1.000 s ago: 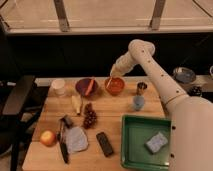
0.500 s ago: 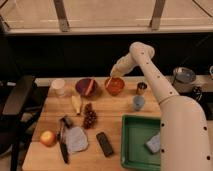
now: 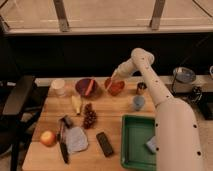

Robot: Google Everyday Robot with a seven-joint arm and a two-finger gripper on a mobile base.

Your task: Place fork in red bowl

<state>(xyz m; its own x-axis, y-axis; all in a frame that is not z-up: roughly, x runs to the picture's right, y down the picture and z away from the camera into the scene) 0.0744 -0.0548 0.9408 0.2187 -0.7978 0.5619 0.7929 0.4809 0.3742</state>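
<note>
The red bowl (image 3: 118, 88) stands at the back of the wooden table, right of a maroon bowl (image 3: 85, 86). My gripper (image 3: 115, 76) hangs just above the red bowl's left side, reaching in from the elbow at the upper right. It is opening at the fork (image 3: 109, 83), a thin pale sliver slanting down and to the left from the fingers. The fork's lower end is at the bowl's left rim. I cannot tell whether it touches the bowl.
A white cup (image 3: 59, 86), banana (image 3: 76, 104), grapes (image 3: 89, 118), apple (image 3: 48, 137), black-handled knife (image 3: 63, 147), grey cloth (image 3: 76, 139) and black block (image 3: 105, 144) lie to the left. A light-blue cup (image 3: 138, 102), a small can (image 3: 141, 88) and a green tray (image 3: 131, 145) are on the right.
The gripper has stayed over the red bowl, shifting only slightly. The arm's lower part has swung left and now covers more of the green tray.
</note>
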